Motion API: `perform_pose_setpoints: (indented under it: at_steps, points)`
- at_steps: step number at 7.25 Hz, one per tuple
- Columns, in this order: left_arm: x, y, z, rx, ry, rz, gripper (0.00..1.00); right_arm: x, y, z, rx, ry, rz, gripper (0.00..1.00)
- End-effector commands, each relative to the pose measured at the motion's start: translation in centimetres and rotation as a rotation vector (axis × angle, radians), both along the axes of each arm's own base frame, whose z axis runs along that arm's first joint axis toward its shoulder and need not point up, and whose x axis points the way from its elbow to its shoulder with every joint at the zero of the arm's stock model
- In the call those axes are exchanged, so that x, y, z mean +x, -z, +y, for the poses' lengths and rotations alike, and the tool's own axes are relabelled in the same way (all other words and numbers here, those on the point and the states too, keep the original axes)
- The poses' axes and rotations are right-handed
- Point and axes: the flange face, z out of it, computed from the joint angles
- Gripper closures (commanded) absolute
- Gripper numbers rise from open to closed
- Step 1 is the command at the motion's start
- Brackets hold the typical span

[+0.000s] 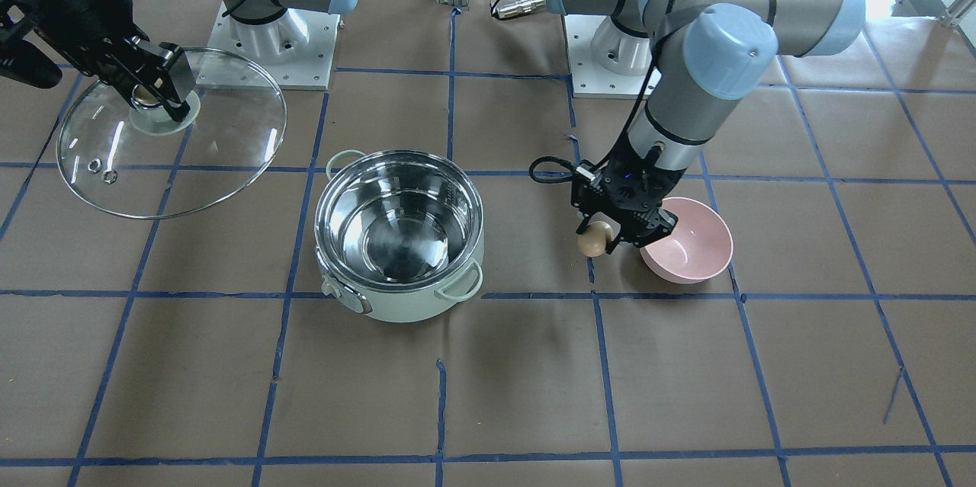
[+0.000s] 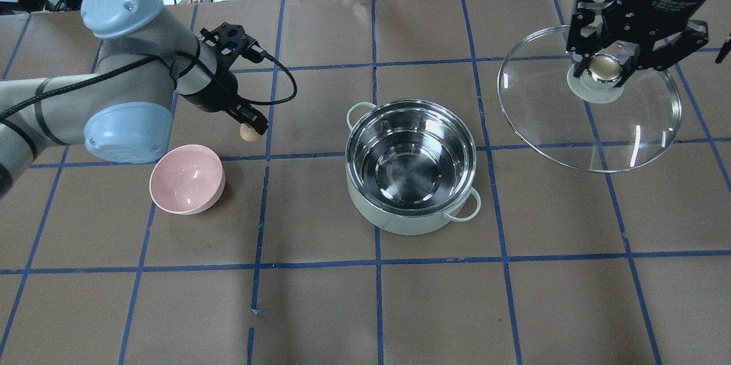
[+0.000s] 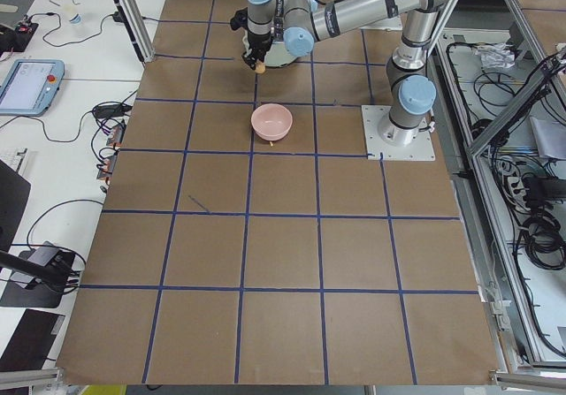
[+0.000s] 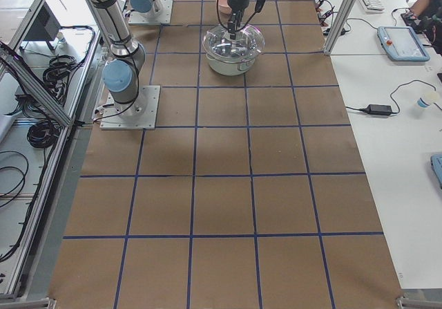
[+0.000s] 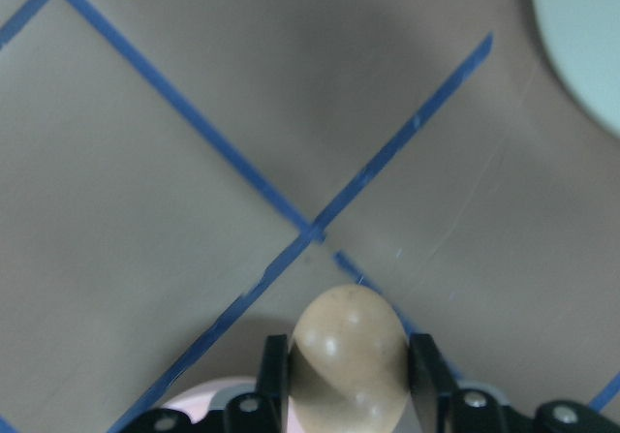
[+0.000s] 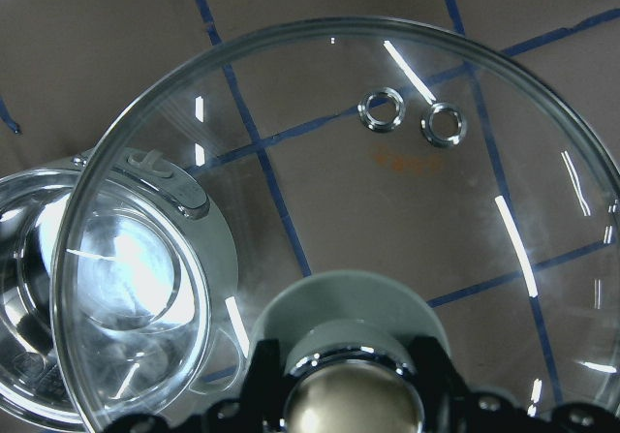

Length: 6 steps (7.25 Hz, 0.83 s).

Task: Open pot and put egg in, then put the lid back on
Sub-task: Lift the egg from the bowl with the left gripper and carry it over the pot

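Note:
The pale mint-green pot stands open at the table's middle, its steel inside empty; it also shows in the front view. My left gripper is shut on the light-brown egg and holds it above the table, left of the pot and beside the pink bowl. The egg also shows between the fingers in the left wrist view and in the front view. My right gripper is shut on the golden knob of the glass lid, held in the air to the pot's right. The lid fills the right wrist view.
An empty pink bowl sits left of the pot, just below my left gripper; it also shows in the front view. The table is brown paper with a blue tape grid. The arm bases stand at the robot's edge.

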Motion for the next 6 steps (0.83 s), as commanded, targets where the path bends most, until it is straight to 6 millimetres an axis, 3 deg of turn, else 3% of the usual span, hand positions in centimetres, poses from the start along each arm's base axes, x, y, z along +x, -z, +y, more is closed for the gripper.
perform_pose_setpoints:
  at_steps: [1, 2, 4, 6]
  points:
    - [-7.5, -0.6, 1.4, -0.036, -0.177, 0.068, 0.88, -0.3, -0.5, 0.5, -0.003, -0.004, 0.008, 0.70]
    - [-10.5, -0.9, 2.2, -0.048, -0.227, 0.094, 0.88, -0.1, -2.2, 1.8, -0.040, -0.015, 0.008, 0.69]
    - [-14.1, -0.6, 3.4, -0.044, -0.275, 0.119, 0.88, -0.2, -2.4, 2.1, -0.043, -0.015, 0.018, 0.69]
    - [-17.9, 1.3, 3.5, -0.058, -0.307, 0.158, 0.88, -0.1, -3.0, 3.3, -0.032, -0.018, 0.022, 0.69]
